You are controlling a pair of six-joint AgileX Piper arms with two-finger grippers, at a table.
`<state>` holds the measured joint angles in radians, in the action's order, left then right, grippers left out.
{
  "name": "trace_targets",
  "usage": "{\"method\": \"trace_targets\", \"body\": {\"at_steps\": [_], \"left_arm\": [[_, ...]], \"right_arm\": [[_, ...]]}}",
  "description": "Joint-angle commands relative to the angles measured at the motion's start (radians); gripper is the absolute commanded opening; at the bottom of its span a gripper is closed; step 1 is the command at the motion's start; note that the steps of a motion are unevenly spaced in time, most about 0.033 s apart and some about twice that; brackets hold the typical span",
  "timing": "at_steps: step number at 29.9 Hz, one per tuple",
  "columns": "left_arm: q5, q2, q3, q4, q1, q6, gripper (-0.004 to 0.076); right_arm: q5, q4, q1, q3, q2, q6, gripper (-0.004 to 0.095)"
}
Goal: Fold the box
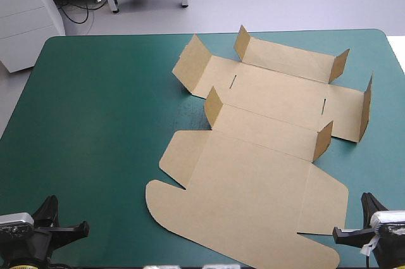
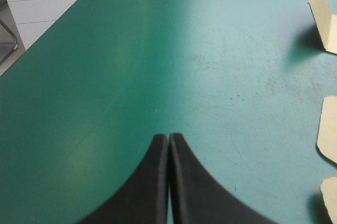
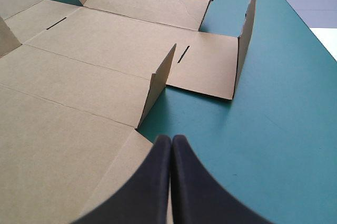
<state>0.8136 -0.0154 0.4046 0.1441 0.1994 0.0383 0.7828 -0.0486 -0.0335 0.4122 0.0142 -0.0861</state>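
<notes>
Folding has barely begun: the box (image 1: 253,174) lies spread flat on the right half of the surface (image 1: 95,130), only its small tabs (image 1: 213,106) standing and no walls raised or tucked. Left jaws and right jaws sit pinched together at the near corners, holding nothing.

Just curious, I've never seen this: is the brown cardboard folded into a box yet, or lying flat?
Mostly flat: the box lies spread on the table, only its small end flaps standing up.

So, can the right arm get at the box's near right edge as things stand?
Probably yes: the right gripper, shut, is right beside the near right edge of the box; nothing stands between them.
</notes>
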Motion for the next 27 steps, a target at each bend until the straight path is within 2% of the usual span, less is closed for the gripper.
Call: {"method": "trace_targets", "body": {"at_steps": [1, 24, 27], "left_arm": [[-0.068, -0.015, 0.034, 0.018, -0.006, -0.003, -0.0032], [-0.068, -0.015, 0.034, 0.018, -0.006, -0.003, -0.0032], [-0.068, -0.015, 0.034, 0.018, -0.006, -0.003, -0.0032]], "right_arm": [[-0.073, 0.003, -0.005, 0.033, 0.027, -0.002, -0.0018], [-0.074, -0.001, -0.005, 0.033, 0.027, 0.001, -0.0017], [-0.074, -0.008, -0.005, 0.033, 0.027, -0.01, 0.0008]]}}
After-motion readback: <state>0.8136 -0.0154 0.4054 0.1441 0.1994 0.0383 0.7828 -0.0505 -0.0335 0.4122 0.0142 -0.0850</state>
